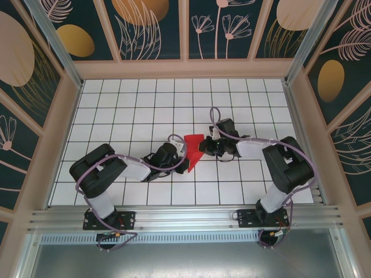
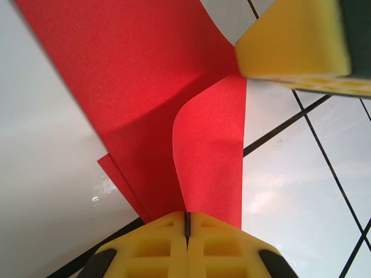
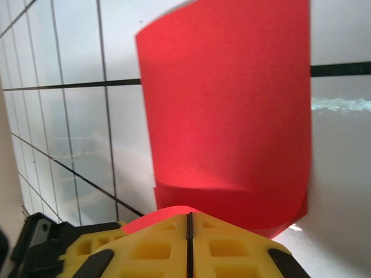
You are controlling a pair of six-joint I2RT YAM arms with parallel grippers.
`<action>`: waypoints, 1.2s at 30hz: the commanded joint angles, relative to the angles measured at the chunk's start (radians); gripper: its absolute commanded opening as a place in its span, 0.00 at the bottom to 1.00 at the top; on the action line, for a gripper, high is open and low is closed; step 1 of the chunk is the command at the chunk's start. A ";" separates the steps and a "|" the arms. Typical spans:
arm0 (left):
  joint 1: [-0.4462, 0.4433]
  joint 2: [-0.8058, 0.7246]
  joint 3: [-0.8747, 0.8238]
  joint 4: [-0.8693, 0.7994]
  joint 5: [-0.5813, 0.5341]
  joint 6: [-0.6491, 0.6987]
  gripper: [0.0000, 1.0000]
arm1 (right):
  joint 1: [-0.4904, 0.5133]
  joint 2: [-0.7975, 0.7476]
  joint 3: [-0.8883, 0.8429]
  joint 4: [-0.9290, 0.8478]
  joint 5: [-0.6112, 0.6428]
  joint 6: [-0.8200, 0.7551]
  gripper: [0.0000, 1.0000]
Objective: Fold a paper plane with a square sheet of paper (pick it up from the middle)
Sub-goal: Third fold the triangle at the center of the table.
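- The table (image 1: 116, 104) was white and glossy, ruled by thin black lines into even squares; in the wrist views its surface caught pale reflections.
- A pale wooden rim (image 1: 185, 69) ran along the table's far edge and down both sides.
- The walls (image 1: 156, 23) rose around three sides: dark teal panels printed with cream flowers, leaves and gold ovals, split by pale wooden strips.
- Two slanted metal posts (image 1: 55, 40) stood at the back corners.
- A grooved aluminium rail (image 1: 185, 217) crossed the table's near edge.
- A perforated strip (image 1: 185, 238) lay just below the rail.
- A plain grey sheet (image 1: 185, 260) filled the foreground beneath that.
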 commanded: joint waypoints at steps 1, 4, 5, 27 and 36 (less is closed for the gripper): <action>0.007 0.031 -0.004 -0.065 -0.015 -0.008 0.00 | -0.008 0.045 -0.030 0.045 -0.004 0.010 0.11; 0.006 0.031 0.001 -0.073 -0.010 -0.002 0.00 | -0.012 0.078 -0.032 0.060 0.003 0.006 0.10; 0.006 0.031 0.002 -0.079 -0.010 0.000 0.00 | -0.012 0.084 -0.032 0.060 0.008 0.005 0.10; 0.006 0.019 0.004 -0.095 -0.018 0.004 0.00 | -0.046 0.057 -0.024 0.038 0.022 -0.002 0.11; 0.006 0.015 0.001 -0.099 -0.021 0.006 0.00 | -0.053 0.050 -0.020 -0.003 0.055 -0.008 0.11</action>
